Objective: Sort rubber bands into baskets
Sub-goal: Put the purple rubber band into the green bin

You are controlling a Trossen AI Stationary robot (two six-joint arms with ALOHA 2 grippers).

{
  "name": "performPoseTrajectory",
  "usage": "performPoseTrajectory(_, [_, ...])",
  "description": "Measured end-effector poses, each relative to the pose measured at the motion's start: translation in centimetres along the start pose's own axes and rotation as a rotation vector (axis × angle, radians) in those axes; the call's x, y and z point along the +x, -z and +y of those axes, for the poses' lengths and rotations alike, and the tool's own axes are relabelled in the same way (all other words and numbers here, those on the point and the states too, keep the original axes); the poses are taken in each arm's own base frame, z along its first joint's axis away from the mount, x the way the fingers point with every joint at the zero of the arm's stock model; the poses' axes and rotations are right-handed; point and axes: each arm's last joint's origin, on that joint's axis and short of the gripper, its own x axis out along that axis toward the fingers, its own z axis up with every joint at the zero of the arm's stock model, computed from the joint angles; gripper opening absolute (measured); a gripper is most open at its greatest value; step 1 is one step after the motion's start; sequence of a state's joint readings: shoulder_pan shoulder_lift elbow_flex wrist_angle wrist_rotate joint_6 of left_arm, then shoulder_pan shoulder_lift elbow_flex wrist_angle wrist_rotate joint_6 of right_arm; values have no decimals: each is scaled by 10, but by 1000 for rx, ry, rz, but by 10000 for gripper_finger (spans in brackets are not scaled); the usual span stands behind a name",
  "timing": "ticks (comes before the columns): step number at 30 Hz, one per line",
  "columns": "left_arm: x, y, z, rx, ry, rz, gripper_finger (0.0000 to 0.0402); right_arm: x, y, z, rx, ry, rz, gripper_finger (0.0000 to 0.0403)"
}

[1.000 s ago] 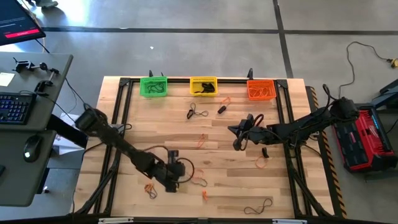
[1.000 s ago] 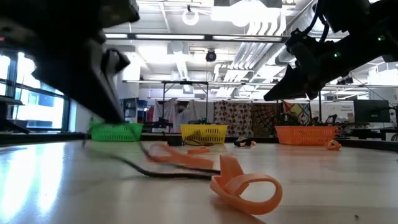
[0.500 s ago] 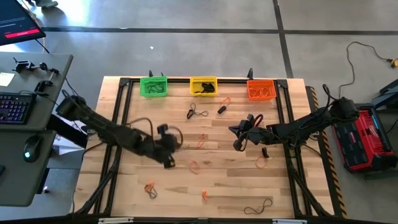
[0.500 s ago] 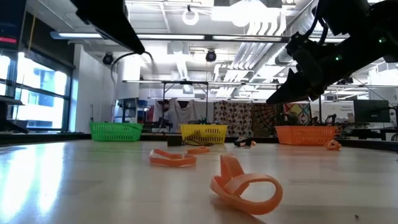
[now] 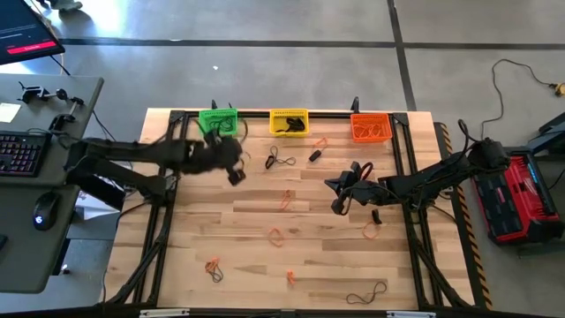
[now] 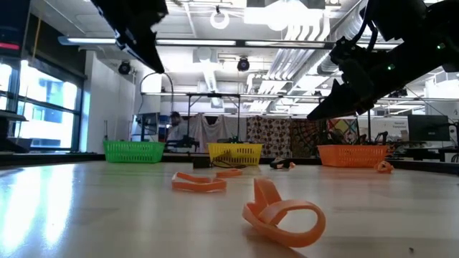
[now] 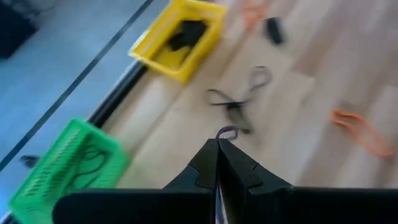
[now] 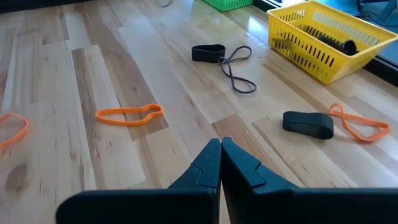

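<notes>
In the high view the left gripper [image 5: 235, 175], jaws pressed together on a thin dark rubber band [image 7: 226, 131], sits just below and right of the green basket [image 5: 217, 122] at upper left, so the drop lies up and to the left. The right gripper [image 5: 336, 206], at centre right, is also closed and empty.

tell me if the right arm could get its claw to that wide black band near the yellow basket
Probably yes: the wide black band lies flat on bare wood just ahead of the shut right claw, nothing between them; only an orange band touches it.
</notes>
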State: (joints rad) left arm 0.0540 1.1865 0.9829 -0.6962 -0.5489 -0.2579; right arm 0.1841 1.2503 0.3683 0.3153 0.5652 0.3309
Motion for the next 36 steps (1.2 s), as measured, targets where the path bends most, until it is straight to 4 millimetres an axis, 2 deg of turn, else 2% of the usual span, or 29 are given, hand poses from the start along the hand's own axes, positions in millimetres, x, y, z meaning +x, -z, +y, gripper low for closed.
performPoseTrajectory(9, [31, -4, 74, -101, -198, 107, 0, 0, 0, 0, 8, 2, 2, 0])
performPoseTrajectory(16, [41, 4, 132, -176, -364, 177, 0, 0, 0, 0, 7, 3, 2, 0])
performPoseTrajectory(21, [49, 9, 164, -218, -415, 183, 0, 0, 0, 0, 3, 3, 2, 0])
performPoseTrajectory(27, [74, 18, 184, -283, -356, 236, 0, 0, 0, 0, 26, 8, 1, 0])
performPoseTrajectory(36, [111, 35, 192, -287, -299, 373, 0, 0, 0, 0, 28, 9, 0, 0])
